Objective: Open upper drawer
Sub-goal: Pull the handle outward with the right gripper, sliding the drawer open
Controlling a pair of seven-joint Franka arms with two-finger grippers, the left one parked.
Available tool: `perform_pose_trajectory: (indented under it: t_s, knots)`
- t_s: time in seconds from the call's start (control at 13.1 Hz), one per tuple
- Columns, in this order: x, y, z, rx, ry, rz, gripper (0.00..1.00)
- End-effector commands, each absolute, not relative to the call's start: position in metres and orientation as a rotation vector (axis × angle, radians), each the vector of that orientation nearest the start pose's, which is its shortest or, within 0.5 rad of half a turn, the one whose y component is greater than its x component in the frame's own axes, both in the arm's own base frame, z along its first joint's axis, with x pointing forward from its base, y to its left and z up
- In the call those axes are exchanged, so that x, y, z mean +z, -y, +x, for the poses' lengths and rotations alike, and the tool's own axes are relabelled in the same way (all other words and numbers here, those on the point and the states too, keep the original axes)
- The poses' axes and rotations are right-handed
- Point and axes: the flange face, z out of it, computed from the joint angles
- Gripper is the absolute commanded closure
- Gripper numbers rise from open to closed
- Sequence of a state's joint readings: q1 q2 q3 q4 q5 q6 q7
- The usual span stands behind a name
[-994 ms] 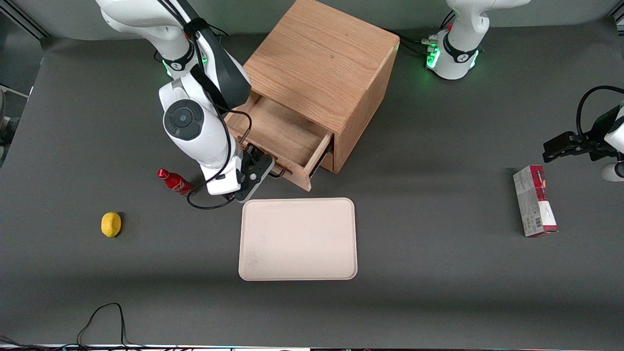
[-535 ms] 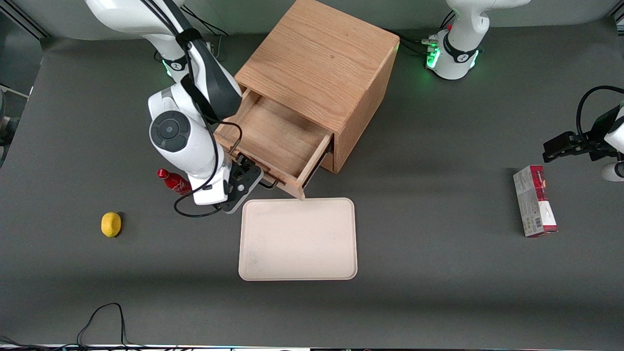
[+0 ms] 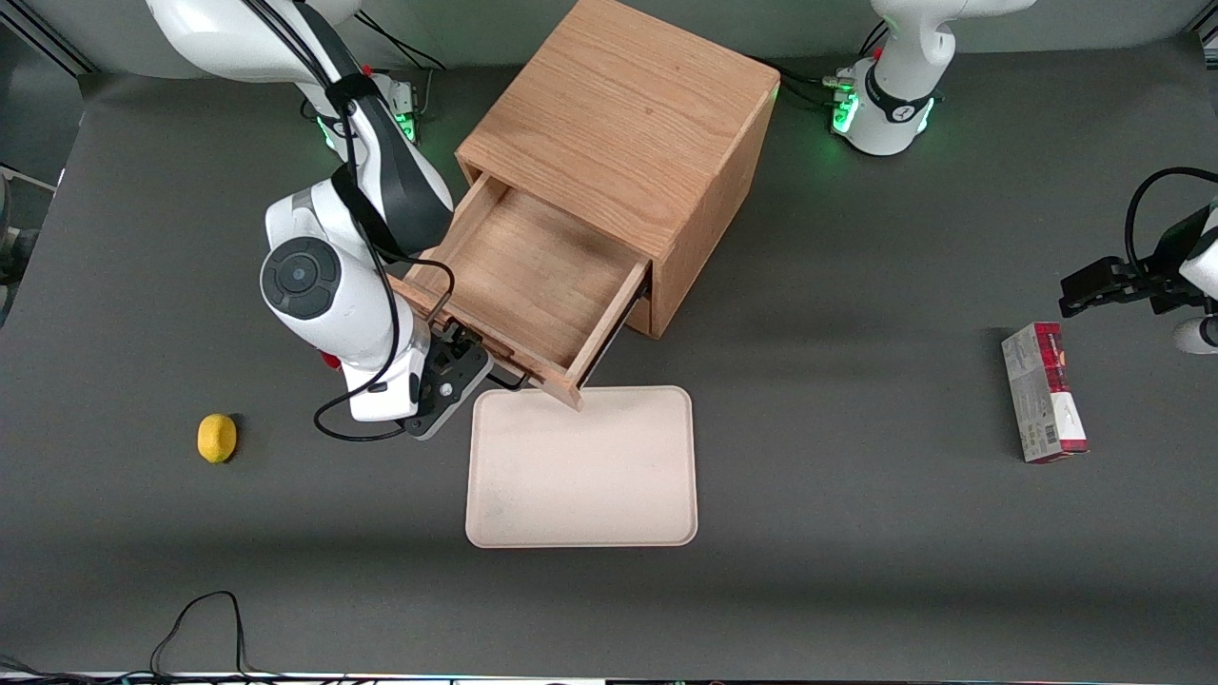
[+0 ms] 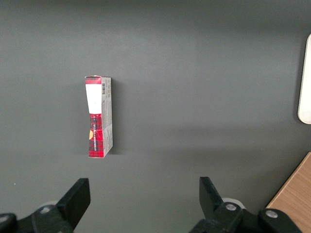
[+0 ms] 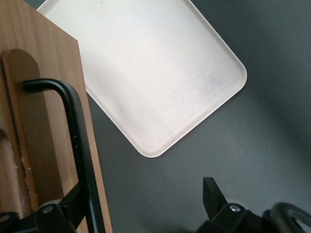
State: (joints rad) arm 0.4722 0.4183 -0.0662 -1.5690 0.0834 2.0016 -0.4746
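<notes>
The oak cabinet (image 3: pixel 628 124) stands at the middle of the table. Its upper drawer (image 3: pixel 528 276) is pulled far out, and its wooden inside shows bare. The drawer's front corner reaches over the tray's edge. My right gripper (image 3: pixel 464 360) is at the drawer's front, at the black wire handle (image 3: pixel 514 383). In the right wrist view the gripper (image 5: pixel 143 194) is open, with one finger (image 5: pixel 73 196) against the handle (image 5: pixel 77 145) and the drawer front (image 5: pixel 43 97), the other finger (image 5: pixel 211 190) well apart over the grey table. The bottom drawer is hidden under the upper one.
A cream tray (image 3: pixel 580 466) lies just nearer the camera than the drawer; it also shows in the right wrist view (image 5: pixel 146 73). A lemon (image 3: pixel 217 438) lies toward the working arm's end. A red bottle (image 3: pixel 329 360) is mostly hidden by the arm. A red-and-white box (image 3: pixel 1042 392) lies toward the parked arm's end.
The upper drawer has slid farther out of the cabinet. My gripper moved with its handle toward the camera and the working arm's end. The arm now covers most of the red bottle.
</notes>
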Motion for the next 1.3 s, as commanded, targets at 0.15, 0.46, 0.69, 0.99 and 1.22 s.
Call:
perform_pose_trajectory:
  t_s: [0.15, 0.46, 0.69, 0.99, 1.22]
  knots:
    - [0.413, -0.266, 0.647, -0.039, 1.273, -2.829, 0.00]
    - [0.405, -0.250, 0.659, -0.028, 1.255, -2.841, 0.00]
    - [0.398, -0.249, 0.661, -0.018, 1.263, -2.842, 0.00]
    - [0.401, -0.235, 0.672, -0.040, 1.262, -2.848, 0.00]
    - [0.401, -0.236, 0.674, -0.045, 1.253, -2.852, 0.00]
